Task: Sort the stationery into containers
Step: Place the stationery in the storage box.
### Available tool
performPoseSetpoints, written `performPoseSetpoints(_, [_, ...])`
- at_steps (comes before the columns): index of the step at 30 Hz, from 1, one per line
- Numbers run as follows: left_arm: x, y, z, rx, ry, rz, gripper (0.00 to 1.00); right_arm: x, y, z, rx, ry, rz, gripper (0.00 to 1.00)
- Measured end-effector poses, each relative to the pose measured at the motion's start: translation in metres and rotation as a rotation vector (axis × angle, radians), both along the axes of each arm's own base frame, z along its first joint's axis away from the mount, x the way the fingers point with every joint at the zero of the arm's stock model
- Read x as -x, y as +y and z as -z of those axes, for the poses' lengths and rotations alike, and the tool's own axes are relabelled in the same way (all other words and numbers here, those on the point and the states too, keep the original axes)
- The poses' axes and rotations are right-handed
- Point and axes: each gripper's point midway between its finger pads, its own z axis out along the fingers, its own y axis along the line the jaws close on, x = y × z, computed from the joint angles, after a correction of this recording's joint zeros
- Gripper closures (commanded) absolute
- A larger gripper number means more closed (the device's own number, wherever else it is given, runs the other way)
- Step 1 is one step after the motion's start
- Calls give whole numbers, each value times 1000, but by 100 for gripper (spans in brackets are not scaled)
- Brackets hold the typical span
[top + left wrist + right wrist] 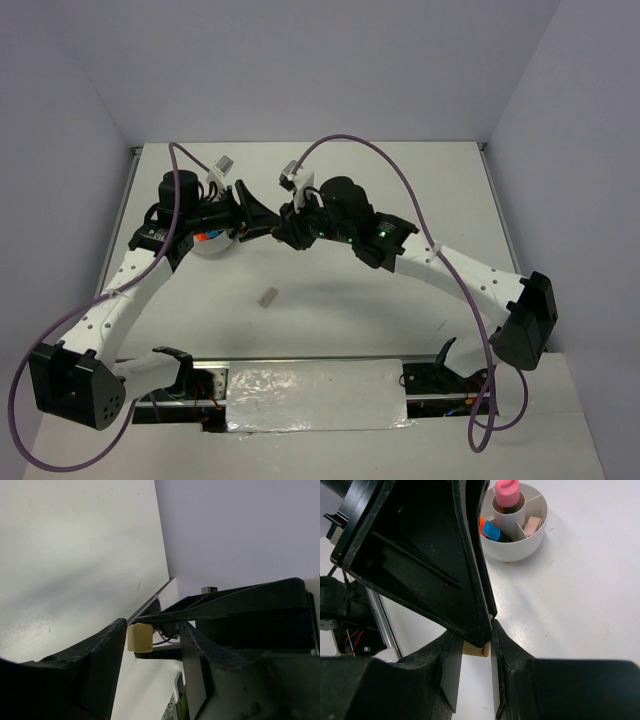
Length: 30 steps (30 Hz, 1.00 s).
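My two grippers meet in mid-air above the table's middle. My right gripper (pixel 281 228) (pixel 476 652) is shut on the tan block (pixel 476 649), which sits between its fingertips. My left gripper (pixel 262 222) (pixel 154 630) is open around the same tan block (pixel 139 637); the block rests against its left finger and stands apart from the other finger. The white divided bowl (pixel 515 554) (pixel 213 243) stands under the left arm. It holds the pink tube (pixel 508 492), a blue cube (pixel 491 530), an orange piece (pixel 481 524) and a pale pink block (pixel 533 525). The markers and the clear ring are out of view.
A small grey block (pixel 267 296) lies on the white table in front of the arms. Purple cables (pixel 400 170) loop above both arms. Walls close the table at the back and on both sides.
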Motion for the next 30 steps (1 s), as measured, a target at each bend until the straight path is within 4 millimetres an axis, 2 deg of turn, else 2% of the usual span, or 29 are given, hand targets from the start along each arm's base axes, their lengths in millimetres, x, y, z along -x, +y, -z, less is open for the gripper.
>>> performPoseSetpoints(1, [0, 0, 0, 1, 2, 2, 50, 0, 0, 1, 2, 4, -1, 79])
performPoseSetpoints(2, [1, -1, 0, 3, 3, 4, 52, 0, 0, 2, 3, 9, -4, 79])
performPoseSetpoints(4, [1, -1, -1, 3, -6, 9, 62, 1, 0, 2, -2, 16, -18, 79])
performPoseSetpoints(6, [0, -1, 0, 3, -11, 6, 67, 0, -1, 1, -9, 21, -23, 79])
performPoseSetpoints(8, [-1, -1, 1, 4, -12, 2, 67, -1, -3, 0, -13, 27, -23, 79])
performPoseSetpoints(10, [-3, -1, 1, 5, -18, 3, 59, -3, -4, -1, -18, 32, -22, 80])
performPoseSetpoints(11, [-3, -2, 1, 5, -19, 3, 51, -3, -4, -1, -23, 40, -23, 80])
performPoseSetpoints(13, [-4, -2, 2, 2, -21, 5, 49, -4, -5, 0, -29, 54, -34, 80])
performPoseSetpoints(14, [-4, -2, 2, 2, -17, 5, 52, -3, -5, 1, -30, 60, -44, 81])
performPoseSetpoints(15, [-5, -2, 2, 2, -16, 5, 61, -4, -5, 2, -30, 64, -49, 81])
performPoseSetpoints(16, [-5, -3, 1, 4, -17, 9, 65, -4, -5, 3, -29, 68, -53, 81])
performPoseSetpoints(19, [-6, -2, 3, 0, -19, 6, 66, -6, -6, 2, -37, 73, -62, 80])
performPoseSetpoints(23, [-7, -3, 1, 6, -26, 5, 86, -7, -7, 1, -47, 75, -72, 80])
performPoseSetpoints(24, [-7, -3, 1, 7, -26, 5, 88, -7, -7, 0, -48, 75, -73, 80])
performPoseSetpoints(25, [-7, -3, 1, 7, -26, 5, 100, -7, -7, 1, -47, 76, -73, 80])
performPoseSetpoints(28, [-7, -3, 1, 7, -25, 7, 100, -8, -7, 0, -44, 78, -74, 71])
performPoseSetpoints(29, [-8, -3, 2, 6, -24, 8, 100, -8, -7, 1, -42, 81, -76, 61])
performPoseSetpoints(30, [-8, -3, 3, 4, -23, 8, 100, -8, -7, 2, -41, 87, -76, 57])
